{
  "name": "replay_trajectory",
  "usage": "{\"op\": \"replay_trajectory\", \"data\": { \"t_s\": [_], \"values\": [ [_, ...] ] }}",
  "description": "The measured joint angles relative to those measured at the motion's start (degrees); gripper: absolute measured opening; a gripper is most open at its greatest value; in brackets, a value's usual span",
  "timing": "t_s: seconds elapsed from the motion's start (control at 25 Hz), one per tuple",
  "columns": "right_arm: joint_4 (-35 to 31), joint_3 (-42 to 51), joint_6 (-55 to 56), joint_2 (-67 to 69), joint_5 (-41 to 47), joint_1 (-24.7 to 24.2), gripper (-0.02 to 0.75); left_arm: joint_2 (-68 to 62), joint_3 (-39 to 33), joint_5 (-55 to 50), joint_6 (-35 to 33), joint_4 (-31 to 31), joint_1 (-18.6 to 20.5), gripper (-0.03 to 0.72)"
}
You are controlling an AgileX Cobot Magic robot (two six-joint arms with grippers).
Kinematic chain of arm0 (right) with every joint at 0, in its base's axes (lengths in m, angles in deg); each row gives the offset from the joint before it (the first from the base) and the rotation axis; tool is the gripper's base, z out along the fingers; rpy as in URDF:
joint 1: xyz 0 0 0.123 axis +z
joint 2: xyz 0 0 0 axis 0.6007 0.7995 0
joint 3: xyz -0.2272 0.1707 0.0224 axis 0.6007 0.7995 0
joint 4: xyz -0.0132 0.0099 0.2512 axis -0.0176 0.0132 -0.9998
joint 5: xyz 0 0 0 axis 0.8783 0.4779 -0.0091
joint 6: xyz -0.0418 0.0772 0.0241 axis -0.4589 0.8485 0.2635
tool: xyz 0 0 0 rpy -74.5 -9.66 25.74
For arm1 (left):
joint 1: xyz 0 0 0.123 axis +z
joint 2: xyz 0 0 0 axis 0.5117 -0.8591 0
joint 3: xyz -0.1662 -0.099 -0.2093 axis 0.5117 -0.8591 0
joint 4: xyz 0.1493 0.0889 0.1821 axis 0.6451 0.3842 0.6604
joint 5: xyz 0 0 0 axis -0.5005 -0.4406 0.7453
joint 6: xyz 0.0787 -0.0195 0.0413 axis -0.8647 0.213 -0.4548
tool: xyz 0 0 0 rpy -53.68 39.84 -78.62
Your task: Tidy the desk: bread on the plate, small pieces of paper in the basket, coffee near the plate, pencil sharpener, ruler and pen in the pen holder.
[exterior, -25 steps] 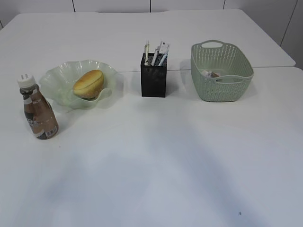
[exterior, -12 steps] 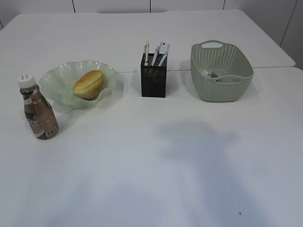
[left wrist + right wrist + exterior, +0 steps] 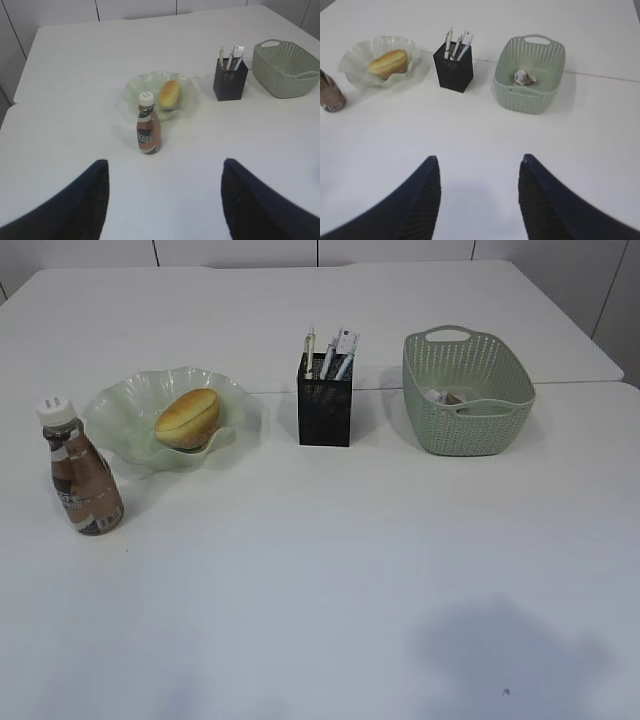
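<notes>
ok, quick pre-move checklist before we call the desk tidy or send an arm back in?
1. Golden-brown oval bread roll in pale green ruffled glass plate: ok.
2. Brown coffee bottle with white cap upright beside the plate: ok.
3. Crumpled paper inside sage-green woven-look basket: ok.
4. Pens and clear ruler standing in black mesh pen holder: ok.
5. Pencil sharpener in holder: cannot tell, interior hidden.
6. Left gripper and right gripper fingers open, empty, above bare white desk: ok.

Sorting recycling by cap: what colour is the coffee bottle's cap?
White, clearest in the left wrist view: coffee.
</notes>
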State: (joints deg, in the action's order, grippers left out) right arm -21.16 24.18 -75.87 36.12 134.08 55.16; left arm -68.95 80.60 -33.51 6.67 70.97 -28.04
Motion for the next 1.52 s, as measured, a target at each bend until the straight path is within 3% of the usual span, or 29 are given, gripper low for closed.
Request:
{"op": "replay_trajectory", "data": {
  "t_s": [0.36,0.6,0.76,1.12,1.52],
  "values": [
    [-3.4,8.3,-6.9,-15.6,1.1,0.0,0.407,10.3,-0.3,-0.5,-1.0,-1.8,0.0,0.496],
    [-4.2,14.4,-7.7,-26.2,6.2,0.0,0.407,13.5,-6.1,-0.8,-2.6,-7.9,0.0,0.496],
    [-4.9,18.7,-8.2,-33.3,10.0,0.0,0.407,13.5,-10.8,-1.0,-3.8,-8.5,-0.1,0.496],
    [-7.6,26.7,-10.2,-33.9,8.9,0.0,0.407,13.5,-17.4,-1.0,-8.5,-9.4,-1.3,0.496],
    [-7.8,28.0,-10.8,-33.9,8.5,0.0,0.37,13.5,-28.3,-1.0,-13.5,-9.2,-2.5,0.496]
  ]
}}
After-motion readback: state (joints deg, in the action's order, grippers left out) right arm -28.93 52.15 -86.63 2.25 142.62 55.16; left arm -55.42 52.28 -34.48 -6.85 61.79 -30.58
